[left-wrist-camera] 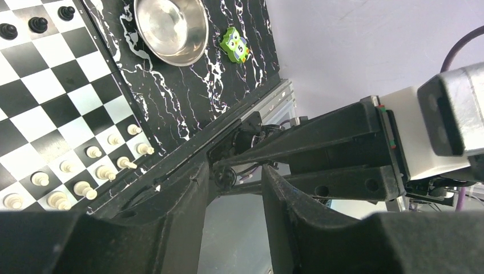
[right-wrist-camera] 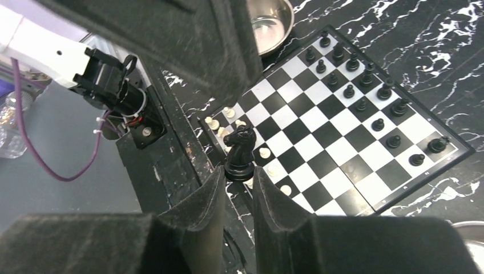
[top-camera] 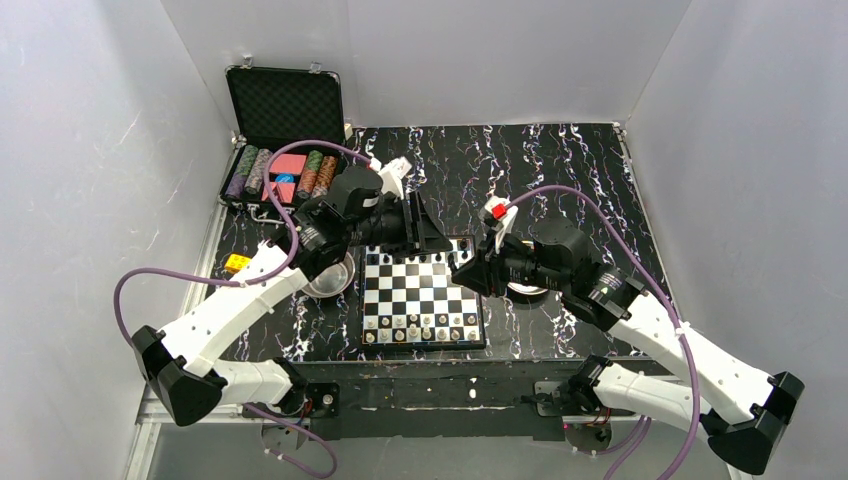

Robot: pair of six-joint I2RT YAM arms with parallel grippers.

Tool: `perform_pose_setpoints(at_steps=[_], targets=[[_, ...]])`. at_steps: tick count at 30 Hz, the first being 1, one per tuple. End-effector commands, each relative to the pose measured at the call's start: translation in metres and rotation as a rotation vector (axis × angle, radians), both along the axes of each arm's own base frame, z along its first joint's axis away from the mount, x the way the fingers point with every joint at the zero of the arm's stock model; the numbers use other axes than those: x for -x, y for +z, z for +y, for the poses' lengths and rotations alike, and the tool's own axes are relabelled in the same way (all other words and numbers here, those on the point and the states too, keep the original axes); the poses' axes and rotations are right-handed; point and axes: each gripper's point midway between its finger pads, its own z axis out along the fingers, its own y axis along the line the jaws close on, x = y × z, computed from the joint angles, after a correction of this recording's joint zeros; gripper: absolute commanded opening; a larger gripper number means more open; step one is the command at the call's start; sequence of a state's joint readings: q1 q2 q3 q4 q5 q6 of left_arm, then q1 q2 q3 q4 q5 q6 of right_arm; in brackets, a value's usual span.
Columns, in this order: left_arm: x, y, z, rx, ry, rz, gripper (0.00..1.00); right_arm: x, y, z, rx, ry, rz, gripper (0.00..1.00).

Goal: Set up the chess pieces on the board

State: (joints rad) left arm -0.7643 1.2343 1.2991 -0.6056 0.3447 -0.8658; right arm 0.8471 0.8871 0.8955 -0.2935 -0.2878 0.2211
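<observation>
The board (top-camera: 420,296) lies between the arms. White pieces (top-camera: 420,327) fill its two near rows and also show in the left wrist view (left-wrist-camera: 85,165). Black pieces (right-wrist-camera: 365,85) stand on its far rows, with gaps. My right gripper (right-wrist-camera: 238,174) is shut on the base of a black knight (right-wrist-camera: 240,149) and holds it above the board; in the top view this gripper (top-camera: 465,274) hangs over the board's far right part. My left gripper (left-wrist-camera: 234,171) is open and empty, and in the top view it (top-camera: 432,232) hovers over the board's far edge.
A steel bowl (top-camera: 330,280) sits left of the board. A second bowl (left-wrist-camera: 171,28) sits to its right, with a green owl toy (left-wrist-camera: 236,47) beside it. A black case (top-camera: 285,150) with poker chips stands at the back left. A small yellow object (top-camera: 237,263) lies at the left.
</observation>
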Motion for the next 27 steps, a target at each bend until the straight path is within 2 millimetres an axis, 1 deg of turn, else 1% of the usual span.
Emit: perform_pose_setpoints(at_steps=[1, 9, 18, 24, 27], targets=[[0.007, -0.002, 0.0, -0.014, 0.002, -0.01, 0.37, -0.009, 0.023, 0.0, -0.023, -0.043, -0.068, 0.01], [0.008, -0.01, -0.004, -0.057, -0.005, -0.021, 0.34, -0.01, 0.027, -0.002, -0.027, -0.058, -0.069, 0.01], [0.005, -0.017, -0.007, -0.095, 0.002, -0.034, 0.34, -0.007, 0.035, -0.002, -0.046, -0.051, -0.071, 0.01], [0.005, -0.018, -0.011, -0.105, -0.001, -0.042, 0.34, -0.005, 0.034, 0.001, -0.045, -0.041, -0.059, 0.01], [0.006, -0.017, -0.012, -0.104, -0.003, -0.045, 0.31, -0.005, 0.035, 0.002, -0.047, -0.041, -0.057, 0.01]])
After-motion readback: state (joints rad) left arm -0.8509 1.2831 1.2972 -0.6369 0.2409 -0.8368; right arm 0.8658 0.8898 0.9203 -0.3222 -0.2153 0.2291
